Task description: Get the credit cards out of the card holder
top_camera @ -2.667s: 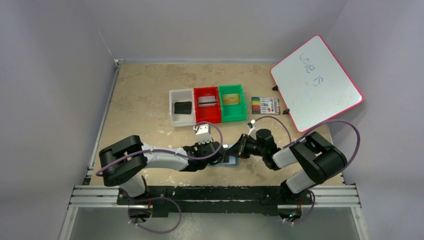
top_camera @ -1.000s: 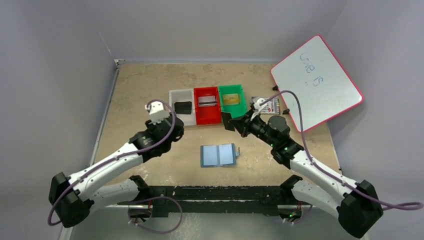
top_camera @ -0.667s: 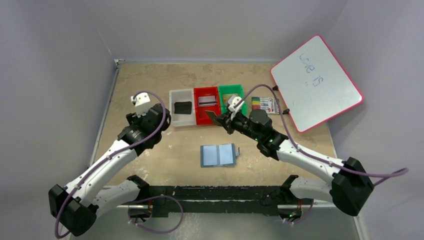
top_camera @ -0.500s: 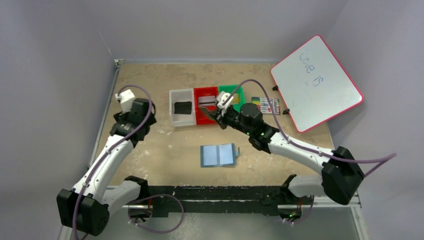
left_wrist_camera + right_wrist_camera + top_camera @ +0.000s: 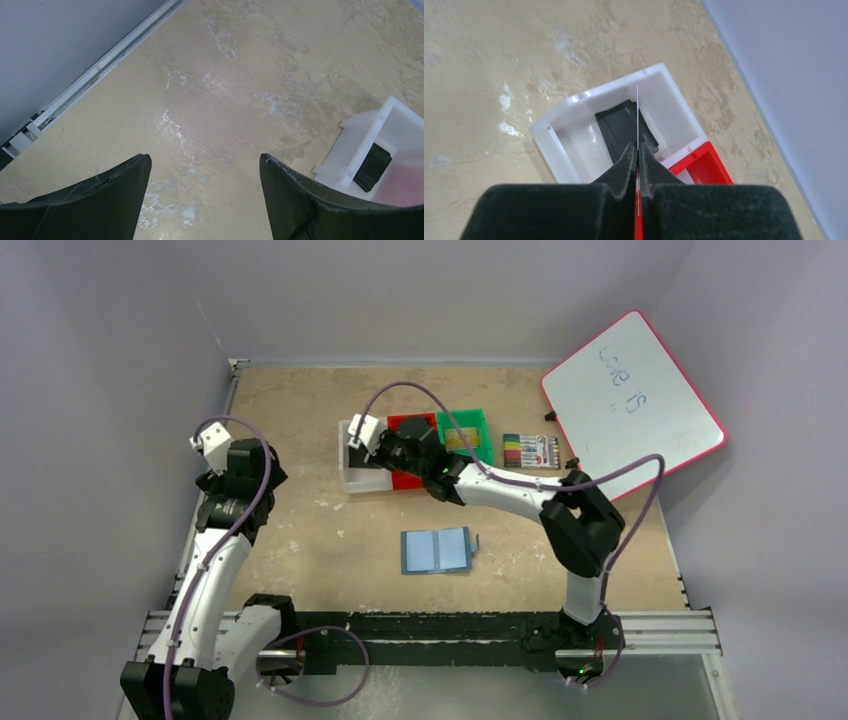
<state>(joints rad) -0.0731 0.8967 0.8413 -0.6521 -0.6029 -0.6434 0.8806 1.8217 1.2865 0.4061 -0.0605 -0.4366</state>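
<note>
card holder [image 5: 437, 551] lies open and flat on the table [image 5: 290, 410], well apart from both arms. we see the right gripper [image 5: 637, 152] above the white bin [image 5: 551, 150], jaws pressed together on a thin card [image 5: 637, 110] seen edge-on. a black card [image 5: 621, 125] lies in that bin, with the red bin [image 5: 704, 164] just beside it. the left gripper [image 5: 204, 162] hangs spread and empty over bare table near the white bin's corner. markers [image 5: 531, 450] and a whiteboard [image 5: 632, 405] sit to the right.
</note>
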